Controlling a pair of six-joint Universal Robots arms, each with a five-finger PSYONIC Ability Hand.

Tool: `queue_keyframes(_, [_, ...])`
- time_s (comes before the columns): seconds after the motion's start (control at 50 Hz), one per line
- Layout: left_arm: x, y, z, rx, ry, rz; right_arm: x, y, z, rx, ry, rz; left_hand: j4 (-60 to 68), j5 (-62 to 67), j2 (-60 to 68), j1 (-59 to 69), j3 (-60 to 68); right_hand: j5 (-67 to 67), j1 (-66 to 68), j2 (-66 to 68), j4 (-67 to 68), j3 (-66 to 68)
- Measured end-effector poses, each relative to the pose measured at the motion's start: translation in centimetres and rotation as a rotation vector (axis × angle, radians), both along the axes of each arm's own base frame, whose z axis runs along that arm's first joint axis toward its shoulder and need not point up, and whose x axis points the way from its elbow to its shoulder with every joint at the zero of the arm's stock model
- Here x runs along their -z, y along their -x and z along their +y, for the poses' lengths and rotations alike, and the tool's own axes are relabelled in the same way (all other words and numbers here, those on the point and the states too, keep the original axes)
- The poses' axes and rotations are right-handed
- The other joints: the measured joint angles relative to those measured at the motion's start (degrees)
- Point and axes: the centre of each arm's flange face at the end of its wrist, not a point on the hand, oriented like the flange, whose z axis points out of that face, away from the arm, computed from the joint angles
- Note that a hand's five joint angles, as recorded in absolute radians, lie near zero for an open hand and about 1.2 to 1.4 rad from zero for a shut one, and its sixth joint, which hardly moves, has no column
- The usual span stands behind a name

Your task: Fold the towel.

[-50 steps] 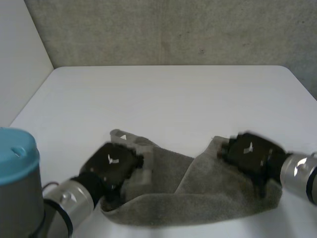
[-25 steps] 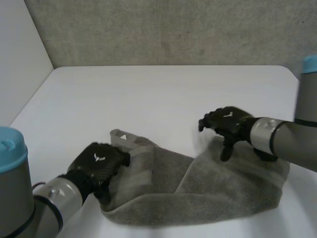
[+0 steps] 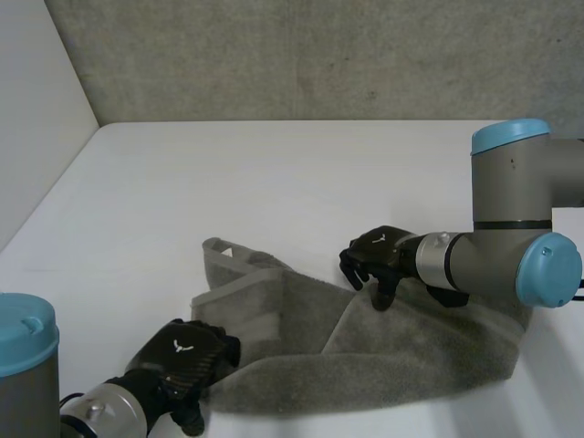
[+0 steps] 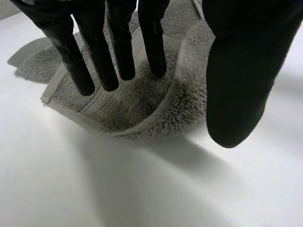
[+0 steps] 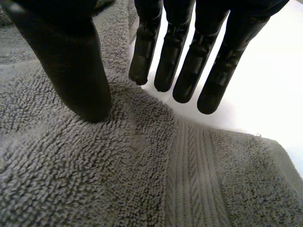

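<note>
A grey towel [image 3: 365,356] lies crumpled on the white table [image 3: 274,173], near the front edge, with a raised fold running through its middle. My left hand [image 3: 182,358] sits at the towel's near-left end. In the left wrist view its straight fingers [image 4: 120,47] hover over the towel's [image 4: 137,94] banded edge, and the thumb [image 4: 236,71] stands apart beside the fold. My right hand [image 3: 379,255] is at the towel's far edge by the fold. Its thumb [image 5: 75,56] presses the towel [image 5: 118,165], while its fingers [image 5: 189,52] point down onto bare table just past the edge.
My right arm's blue-capped elbow [image 3: 547,269] hangs over the towel's right part. The left arm's blue cap [image 3: 23,338] stands at the near left. A grey wall [image 3: 319,55] rises behind the table, whose far half is bare.
My right hand has swung left from the towel's right part to its far edge by the fold, its fingers closing somewhat. My left hand has drawn back off the towel to its near-left end.
</note>
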Motion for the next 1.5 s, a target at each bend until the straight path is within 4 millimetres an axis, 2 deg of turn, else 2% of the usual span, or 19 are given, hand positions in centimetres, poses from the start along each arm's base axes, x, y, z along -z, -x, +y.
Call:
queue_keyframes(0.28, [1.1, 1.1, -1.7, -0.004, 0.033, 0.035, 0.1, 0.5, 1.2, -0.012, -0.043, 0.024, 8.3, 8.2, 8.4, 8.4, 8.4, -6.7, -8.1, -7.1, -7.2, -7.6])
queue_keyframes(0.36, [1.6, 1.2, -1.7, 0.000, 0.019, 0.025, 0.3, 0.6, 1.5, -0.022, -0.052, 0.040, 9.3, 9.1, 9.4, 9.3, 9.3, -1.4, -2.1, -1.6, -2.1, -2.1])
queue_keyframes(0.42, [2.0, 1.3, -1.7, 0.005, 0.006, 0.014, 0.3, 0.8, 1.5, -0.026, -0.048, 0.049, 12.6, 12.4, 12.6, 12.5, 12.6, 10.5, 9.8, 9.1, 9.3, 9.1])
queue_keyframes(0.5, [2.2, 1.4, -1.8, 0.010, 0.003, 0.010, -0.1, 0.8, 1.2, -0.026, -0.032, 0.043, 27.1, 26.9, 27.1, 27.6, 27.0, 24.7, 22.8, 22.8, 24.1, 24.1])
queue_keyframes(0.58, [1.9, 1.8, -2.5, 0.013, 0.030, 0.021, -1.0, 0.7, 0.8, -0.025, 0.004, 0.026, 35.7, 34.8, 35.9, 34.8, 35.6, 25.0, 23.4, 22.8, 25.2, 25.1])
queue_keyframes(0.66, [0.0, 3.1, -4.9, 0.013, 0.137, 0.068, -3.5, 0.3, -0.5, -0.017, 0.113, -0.019, 38.4, 37.3, 38.4, 36.8, 38.4, 25.0, 24.4, 22.8, 25.2, 25.1])
queue_keyframes(0.7, [-1.8, 4.0, -6.6, 0.012, 0.216, 0.103, -5.5, 0.0, -1.4, -0.012, 0.193, -0.052, 38.7, 37.5, 38.7, 37.0, 38.7, 25.0, 24.4, 22.8, 25.2, 25.1])
queue_keyframes(0.74, [-5.5, 5.4, -9.3, 0.007, 0.361, 0.171, -9.0, -0.5, -2.7, -0.001, 0.334, -0.116, 38.9, 37.8, 39.0, 37.3, 39.0, 25.0, 24.4, 22.8, 25.2, 25.1])
queue_keyframes(0.8, [-9.5, 6.5, -11.5, -0.005, 0.502, 0.240, -12.4, -0.9, -3.7, 0.015, 0.468, -0.192, 39.1, 37.9, 39.1, 37.3, 39.1, 25.0, 24.4, 22.8, 25.2, 25.1])
queue_keyframes(0.82, [-12.4, 7.1, -12.7, -0.014, 0.594, 0.286, -15.5, -1.1, -4.4, 0.034, 0.583, -0.273, 39.1, 37.9, 39.1, 37.3, 39.1, 25.0, 24.4, 22.8, 25.2, 25.1])
queue_keyframes(0.86, [-16.4, 7.6, -13.9, -0.026, 0.716, 0.348, -19.2, -1.2, -4.9, 0.058, 0.711, -0.385, 39.2, 37.9, 39.1, 37.3, 39.1, 25.0, 24.4, 22.8, 25.2, 25.1])
queue_keyframes(0.96, [-26.7, 7.5, -15.3, -0.129, 1.021, 0.560, -27.1, 0.3, -4.6, 0.110, 0.925, -0.659, 39.2, 37.9, 39.2, 37.6, 39.2, 25.0, 24.4, 22.8, 25.2, 25.1])
queue_keyframes(0.98, [-28.6, 7.2, -15.4, -0.164, 1.071, 0.619, -28.1, 0.8, -4.6, 0.121, 0.937, -0.707, 39.2, 38.2, 39.2, 37.6, 39.2, 25.3, 24.4, 22.8, 25.2, 25.1])
queue_keyframes(1.04, [-30.4, 6.8, -15.5, -0.213, 1.113, 0.695, -28.6, 1.6, -4.6, 0.136, 0.921, -0.752, 39.2, 38.3, 39.2, 37.6, 39.2, 25.5, 24.4, 22.8, 25.2, 25.1])
queue_keyframes(1.12, [-28.0, 6.7, -16.2, -0.256, 1.041, 0.695, -25.4, 1.9, -4.8, 0.146, 0.813, -0.690, 39.2, 38.4, 39.2, 37.6, 39.2, 25.5, 24.4, 22.8, 25.2, 25.1])
queue_keyframes(1.24, [-18.6, 6.7, -16.7, -0.265, 0.811, 0.527, -17.1, 1.5, -4.0, 0.091, 0.684, -0.436, 39.2, 38.4, 39.2, 37.6, 39.2, 25.5, 24.4, 23.6, 25.2, 25.1])
queue_keyframes(1.28, [-13.8, 6.4, -16.4, -0.258, 0.698, 0.439, -13.2, 1.3, -3.2, 0.053, 0.630, -0.328, 39.2, 38.4, 39.2, 37.6, 39.2, 25.5, 24.4, 23.6, 25.2, 25.1])
queue_keyframes(1.38, [-6.2, 5.6, -15.1, -0.232, 0.515, 0.301, -5.9, 0.7, -1.0, -0.013, 0.482, -0.184, 39.2, 38.4, 39.2, 37.6, 39.2, 25.5, 24.4, 23.6, 25.2, 25.1])
queue_keyframes(1.5, [-0.8, 4.7, -13.5, -0.208, 0.373, 0.194, -0.6, 0.6, 1.5, -0.037, 0.327, -0.099, 39.2, 38.4, 39.2, 37.6, 39.2, 25.5, 24.4, 23.6, 25.2, 25.1])
